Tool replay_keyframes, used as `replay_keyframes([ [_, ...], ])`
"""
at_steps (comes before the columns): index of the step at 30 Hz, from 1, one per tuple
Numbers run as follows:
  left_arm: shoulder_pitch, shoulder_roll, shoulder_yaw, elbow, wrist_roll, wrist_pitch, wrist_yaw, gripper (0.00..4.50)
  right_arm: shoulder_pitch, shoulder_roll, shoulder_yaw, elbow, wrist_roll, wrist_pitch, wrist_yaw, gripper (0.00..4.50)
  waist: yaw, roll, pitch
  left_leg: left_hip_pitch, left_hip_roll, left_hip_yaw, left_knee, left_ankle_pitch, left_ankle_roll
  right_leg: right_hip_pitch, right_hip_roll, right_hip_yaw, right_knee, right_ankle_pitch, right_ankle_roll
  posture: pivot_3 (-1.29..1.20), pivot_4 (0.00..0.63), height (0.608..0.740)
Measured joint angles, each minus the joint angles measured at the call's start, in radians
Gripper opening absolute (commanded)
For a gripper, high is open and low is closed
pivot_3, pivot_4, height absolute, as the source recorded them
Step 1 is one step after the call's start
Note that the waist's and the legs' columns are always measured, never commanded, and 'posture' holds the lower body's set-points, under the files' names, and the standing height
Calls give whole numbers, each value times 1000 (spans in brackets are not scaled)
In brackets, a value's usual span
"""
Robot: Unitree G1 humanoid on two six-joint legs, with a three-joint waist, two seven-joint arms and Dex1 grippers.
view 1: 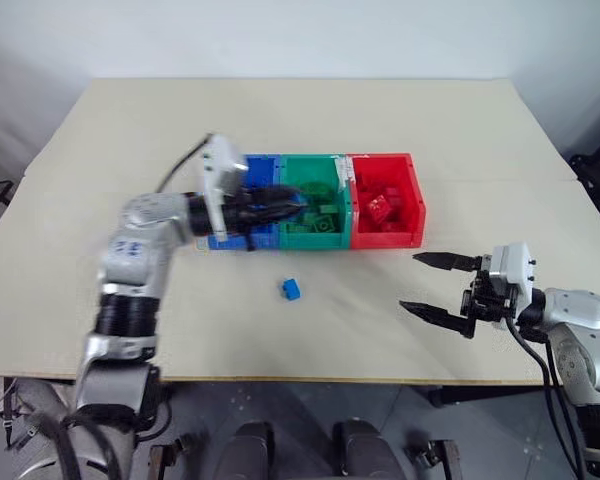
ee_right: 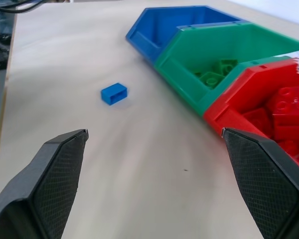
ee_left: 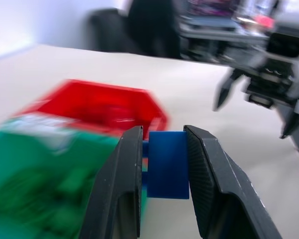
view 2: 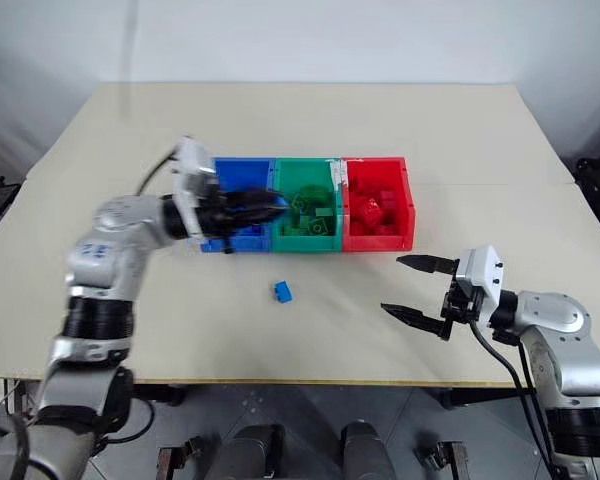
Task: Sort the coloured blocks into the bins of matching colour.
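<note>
Left end effector (ee_left: 162,164) was clamped on a blue block (ee_left: 167,164) above the bins (view 1: 320,205) | right end effector (view 1: 435,285) was held open | second blue block (view 1: 290,290) was left on the counter (view 1: 380,120).

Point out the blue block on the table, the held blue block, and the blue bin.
loose blue block (view 1: 290,289), left eye view, its top face
held blue block (ee_left: 167,164), left wrist view, its facing side
blue bin (ee_right: 189,20), right wrist view, its inner wall
</note>
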Motion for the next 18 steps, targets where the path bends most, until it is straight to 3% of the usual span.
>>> replay_keyframes([
  [4,69,60,139,-62,-33,75,142,900,-21,33,-29,0,21,-1,-43,4500,7,0,0,0,-1,0,1,0,0,0,-1,0,0,0,0,0,150,740],
  [7,80,67,173,-63,-27,78,233,900,-34,60,-37,0,30,-7,-70,4500,24,0,0,0,-2,-1,2,0,0,1,-1,0,0,0,1,0,150,740],
  [12,37,35,125,13,4,71,323,900,-50,82,-39,0,37,-7,-95,4500,38,0,0,-1,-4,0,2,0,0,0,0,0,0,1,2,0,150,740],
  [18,-40,-4,50,233,49,-26,320,900,-66,95,-39,0,37,-8,-105,4500,38,0,0,-1,-4,0,2,0,0,-1,0,0,0,1,2,0,150,740],
])
